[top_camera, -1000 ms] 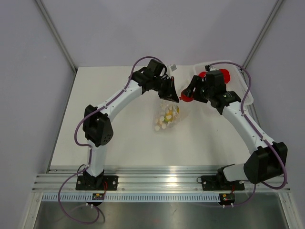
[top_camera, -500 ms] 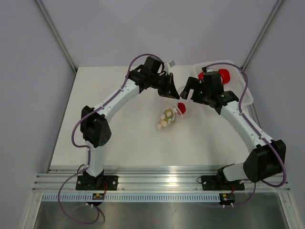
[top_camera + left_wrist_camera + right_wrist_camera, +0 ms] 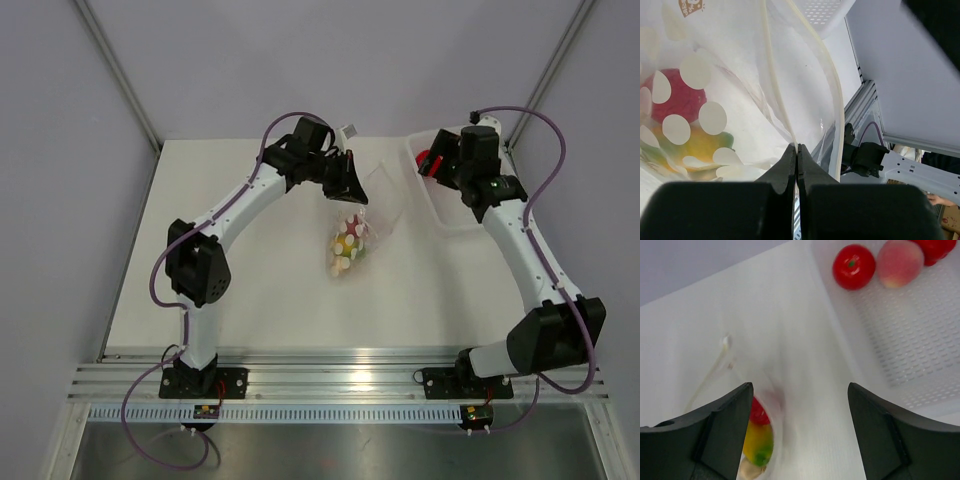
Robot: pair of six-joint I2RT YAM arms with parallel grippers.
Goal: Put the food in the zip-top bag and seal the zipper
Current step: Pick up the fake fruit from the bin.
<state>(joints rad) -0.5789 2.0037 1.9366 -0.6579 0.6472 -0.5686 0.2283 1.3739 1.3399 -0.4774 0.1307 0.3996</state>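
Since a second ago, the right gripper (image 3: pixel 437 168) has withdrawn from the zip-top bag (image 3: pixel 372 222) to the tray (image 3: pixel 447 217).

Overhead: the bag's long axis runs from the left gripper (image 3: pixel 350 188) towards the near edge.

Left wrist: jaws are clamped on the zipper (image 3: pixel 776 95) edge, with the mouth gaping.

Right wrist: jaws are spread and empty. Remaining food (image 3: pixel 854 266) lies ahead in the tray, and the right arm is nearer. The bag's bottom is cut off.
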